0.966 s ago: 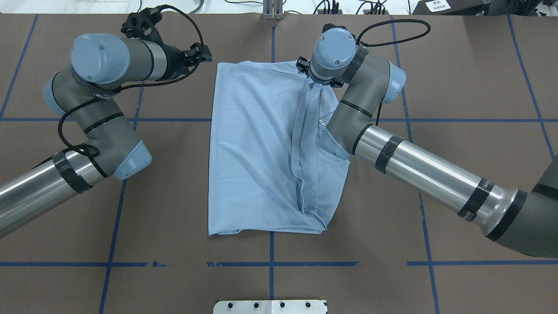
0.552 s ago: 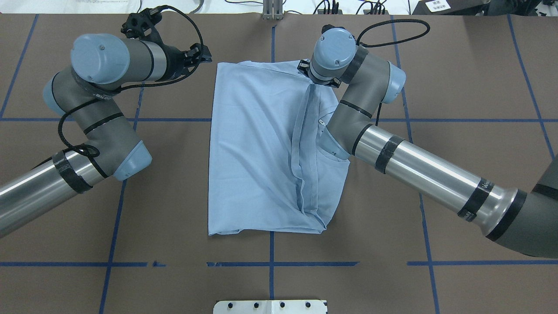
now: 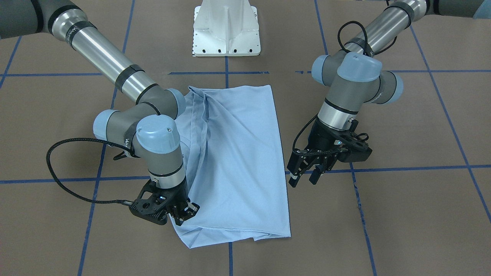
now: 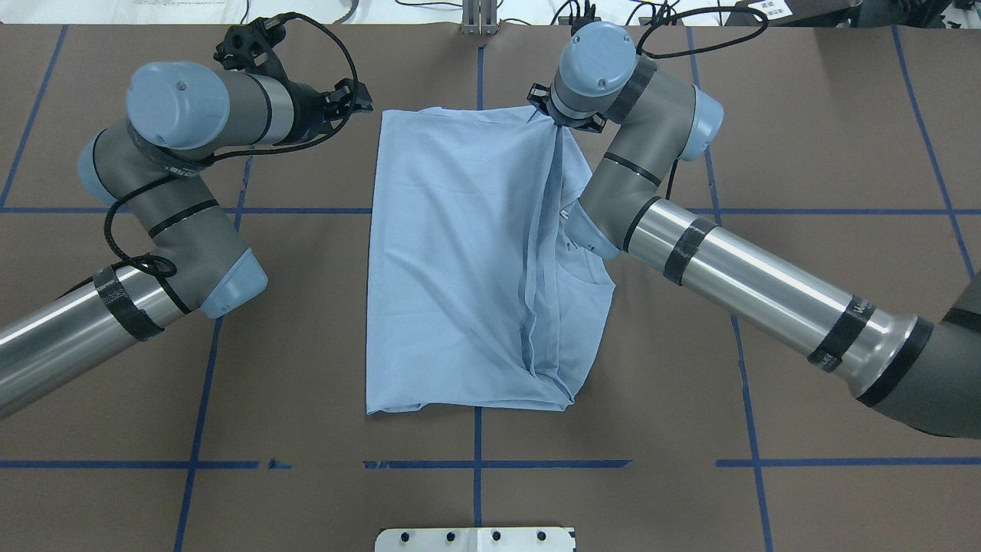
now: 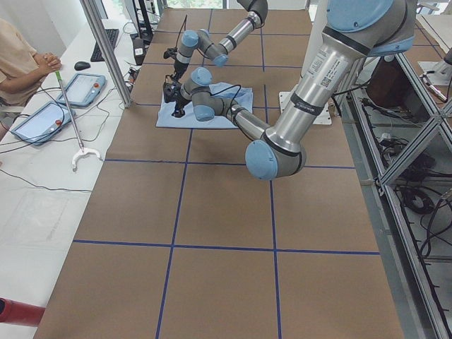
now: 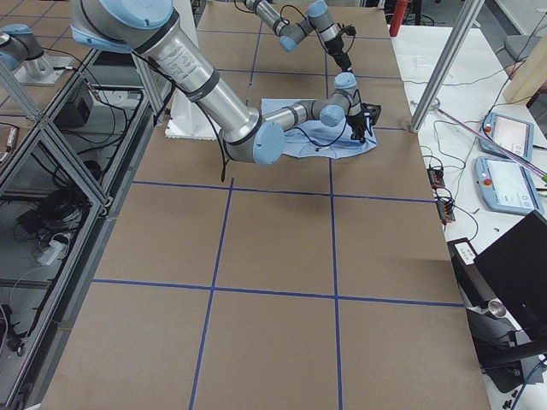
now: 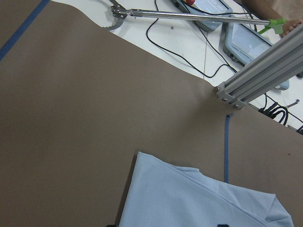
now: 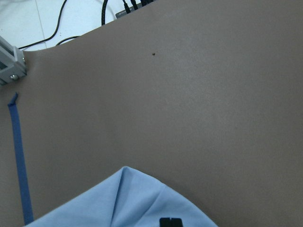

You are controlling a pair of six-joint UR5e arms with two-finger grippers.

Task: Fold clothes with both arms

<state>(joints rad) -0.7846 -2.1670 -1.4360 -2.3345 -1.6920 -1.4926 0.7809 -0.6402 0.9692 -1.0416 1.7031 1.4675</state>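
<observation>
The light blue T-shirt (image 4: 452, 268) lies partly folded on the brown table, with a taut ridge of hem running lengthwise along its right part. My right gripper (image 3: 181, 215) sits at the shirt's far corner, shut on the fabric there; in the overhead view the wrist hides its fingers. My left gripper (image 3: 304, 178) hangs open just off the shirt's opposite long edge (image 3: 282, 153), holding nothing. The left wrist view shows the T-shirt (image 7: 203, 203) at the bottom, and so does the right wrist view (image 8: 132, 203). Collar and chest print are hidden.
The white pedestal base (image 3: 226, 34) stands at the robot's side of the table. Blue tape lines (image 4: 475, 464) cross the brown surface. Beyond the far edge are an aluminium post (image 7: 260, 75), cables, control tablets (image 5: 81, 88) and a seated person (image 5: 21, 56).
My right gripper has moved toward the table's far edge, pulling the hem ridge straighter and tauter. The left arm has barely moved.
</observation>
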